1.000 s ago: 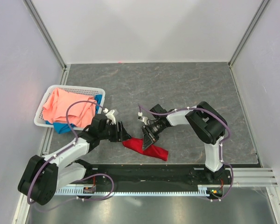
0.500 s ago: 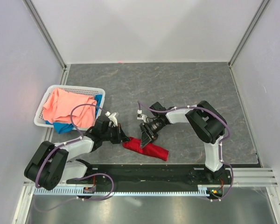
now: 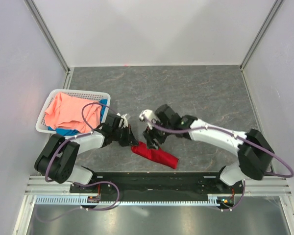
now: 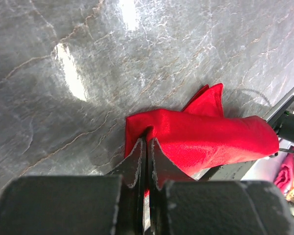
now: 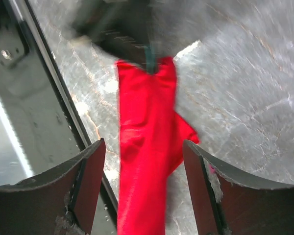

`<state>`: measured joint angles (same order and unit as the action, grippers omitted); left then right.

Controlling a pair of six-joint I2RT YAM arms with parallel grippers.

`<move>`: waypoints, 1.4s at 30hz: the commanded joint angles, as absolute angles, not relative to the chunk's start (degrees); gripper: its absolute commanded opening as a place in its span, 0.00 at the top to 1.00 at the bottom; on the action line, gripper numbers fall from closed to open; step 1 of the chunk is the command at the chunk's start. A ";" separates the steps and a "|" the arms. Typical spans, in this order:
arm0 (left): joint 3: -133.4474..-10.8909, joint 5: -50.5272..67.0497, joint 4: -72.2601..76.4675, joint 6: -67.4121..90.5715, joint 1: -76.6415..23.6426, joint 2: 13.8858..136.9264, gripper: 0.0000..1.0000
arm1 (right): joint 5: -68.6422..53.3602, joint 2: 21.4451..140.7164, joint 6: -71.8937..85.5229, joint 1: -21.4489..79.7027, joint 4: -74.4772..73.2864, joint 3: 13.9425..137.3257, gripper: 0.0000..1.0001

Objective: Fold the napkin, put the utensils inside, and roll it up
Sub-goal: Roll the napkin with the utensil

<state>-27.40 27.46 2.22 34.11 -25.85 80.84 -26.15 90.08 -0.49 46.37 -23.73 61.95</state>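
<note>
The deep red, soft-fabric napkin [image 3: 154, 155] lies as a compact roll on the grey marble-patterned tabletop [image 3: 196, 93], near its front edge, between the two arms. Folding and rolling appear almost complete, but a loose flap still sticks out. The spoon is not visible and is presumably inside the roll. The left tool [image 4: 147, 147] is clamped on the roll's left end. The right tool [image 5: 143, 156] stands apart above the roll, holding nothing. Remaining steps, by judgement: roll up the loose flap, then release.

A white slotted plastic basket [image 3: 46, 108] at left holds a salmon-pink cloth [image 3: 68, 112] and a blue cloth [image 3: 64, 133]. Pale panel walls [image 3: 152, 29] enclose the cell.
</note>
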 commanded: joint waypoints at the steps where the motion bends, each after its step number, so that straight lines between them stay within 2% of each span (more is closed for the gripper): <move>1: -30.49 26.80 -6.06 34.45 -25.84 84.02 0.98 | -0.41 82.55 -4.39 56.58 -15.42 52.68 0.27; 4: -31.29 27.68 -6.41 34.37 -25.84 84.81 0.98 | 7.71 81.48 -4.74 63.18 -9.87 48.79 0.26; 8: -32.08 28.48 -6.94 33.75 -25.66 85.34 0.98 | 11.34 84.45 -6.06 69.08 -7.65 48.07 0.26; 18: -32.96 28.92 -8.00 33.22 -25.66 85.34 0.98 | 8.71 91.66 -6.86 69.52 -9.40 49.57 0.30; 23: -33.66 30.32 -7.82 31.82 -25.58 85.08 0.98 | 5.20 93.87 -5.01 67.15 -11.60 50.36 0.40; 26: -33.84 29.97 -7.65 31.11 -25.58 82.80 0.88 | 0.19 95.18 -3.61 64.61 -13.87 50.97 0.46; 27: -33.92 29.80 -7.65 31.03 -25.58 80.88 0.78 | -2.17 96.32 -3.17 64.08 -14.41 51.59 0.53; 29: -34.01 28.31 -7.73 31.20 -25.58 78.67 0.63 | -5.87 97.64 -2.29 62.76 -15.11 51.94 0.61; 30: -33.93 27.43 -8.00 31.38 -25.49 75.88 0.50 | -7.80 98.08 -1.68 62.06 -15.47 52.47 0.66; 31: -33.40 25.25 -8.09 31.99 -25.49 74.37 0.45 | -12.61 98.26 -1.23 60.48 -15.47 52.73 0.68; 34: -31.47 21.20 -8.78 32.61 -25.31 68.75 0.38 | -22.63 98.70 0.00 56.88 -15.29 53.44 0.73; 42: -24.80 18.01 -7.30 33.13 -25.31 58.19 0.36 | -46.82 102.12 6.06 47.74 -8.80 54.32 0.75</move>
